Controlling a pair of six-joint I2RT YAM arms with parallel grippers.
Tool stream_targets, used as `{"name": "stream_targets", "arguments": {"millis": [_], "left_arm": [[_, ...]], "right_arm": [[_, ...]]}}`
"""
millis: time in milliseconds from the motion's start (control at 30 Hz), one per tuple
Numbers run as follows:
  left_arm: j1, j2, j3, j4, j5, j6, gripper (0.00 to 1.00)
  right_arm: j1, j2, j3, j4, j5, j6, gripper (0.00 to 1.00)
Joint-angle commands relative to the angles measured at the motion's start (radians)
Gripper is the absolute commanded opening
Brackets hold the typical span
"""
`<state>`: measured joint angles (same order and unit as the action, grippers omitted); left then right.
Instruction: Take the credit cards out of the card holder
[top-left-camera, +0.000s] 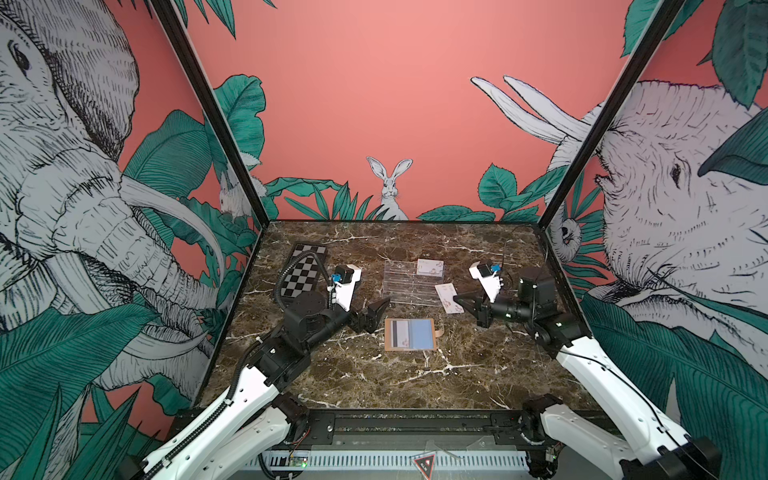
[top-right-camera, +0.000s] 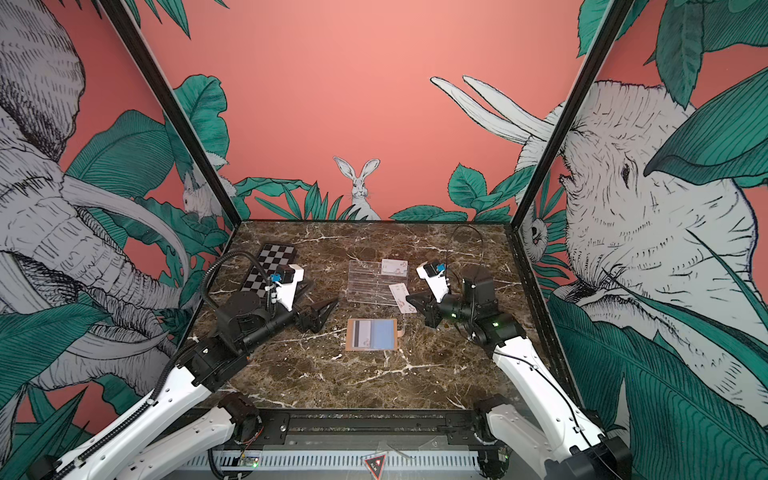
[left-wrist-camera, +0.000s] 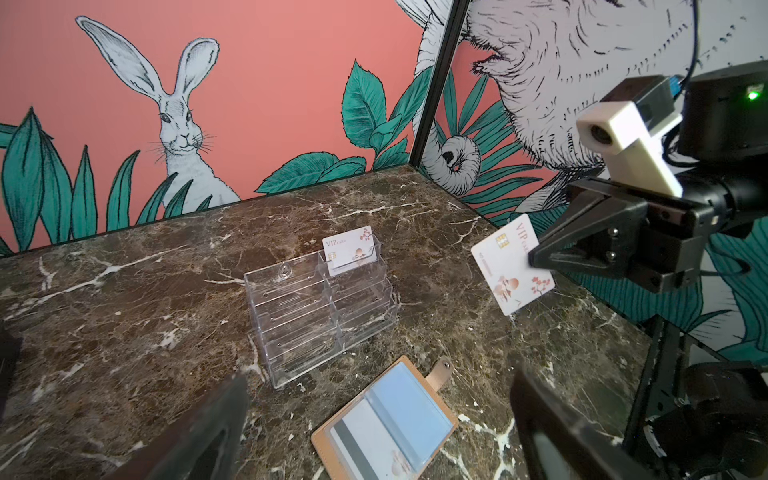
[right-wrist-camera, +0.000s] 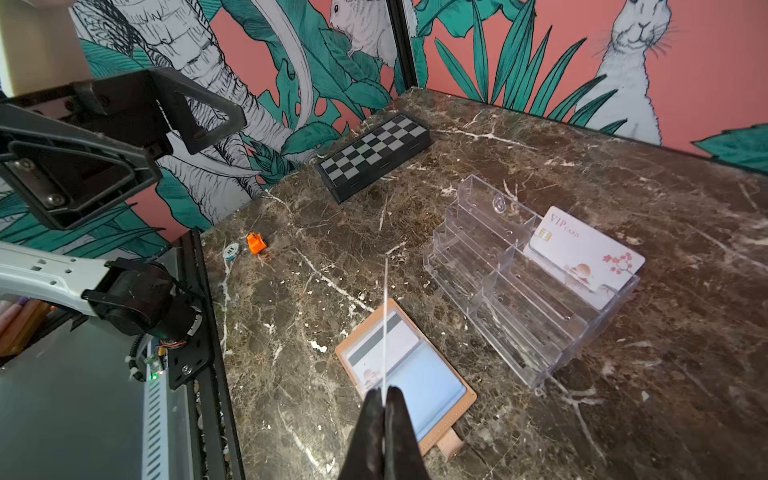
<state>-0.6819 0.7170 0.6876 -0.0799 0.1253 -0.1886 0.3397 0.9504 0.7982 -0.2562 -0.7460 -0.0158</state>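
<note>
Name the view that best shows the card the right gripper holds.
The left wrist view: the card faces it, print and chip legible, pinched by the right gripper. Both top views show it small; the right wrist view sees only its thin edge.

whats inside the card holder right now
The open card holder shows a whitish card with a dark stripe under clear plastic and, beside it, an empty pale blue pocket. Any cards stacked beneath them are covered and cannot be seen.
</note>
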Motion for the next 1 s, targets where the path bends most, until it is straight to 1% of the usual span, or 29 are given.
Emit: {"name": "stream_targets", "arguments": {"millis": [0, 200, 333, 467, 567, 733, 967], "left_arm": [[0.005, -0.038, 0.000, -0.039, -0.018, 0.047, 0.99], [0.005, -0.068, -0.006, -0.047, -0.023, 0.055, 0.99], [0.005, -0.080, -0.021, -0.040, -0.028, 0.055, 0.99], [0.005, -0.087, -0.030, -0.042, -0.028, 0.056, 0.99], [0.005, -0.092, -0.032, -0.043, -0.036, 0.057, 0.99], [0.005, -0.093, -0.032, -0.050, -0.043, 0.063, 0.99], [0.005, -0.084, -0.033, -0.057, -0.053, 0.069, 0.99]], "right_arm": [[0.013, 0.013, 0.039, -0.058, 0.046, -0.144, 0.00], [0.018, 0.087, 0.143, -0.168, 0.054, -0.346, 0.00], [0.017, 0.163, 0.219, -0.250, 0.041, -0.512, 0.00], [0.018, 0.252, 0.298, -0.317, 0.063, -0.634, 0.00], [0.017, 0.336, 0.368, -0.366, 0.087, -0.698, 0.00], [0.018, 0.480, 0.504, -0.468, 0.095, -0.792, 0.00], [0.016, 0.611, 0.634, -0.518, 0.133, -0.883, 0.00]]}}
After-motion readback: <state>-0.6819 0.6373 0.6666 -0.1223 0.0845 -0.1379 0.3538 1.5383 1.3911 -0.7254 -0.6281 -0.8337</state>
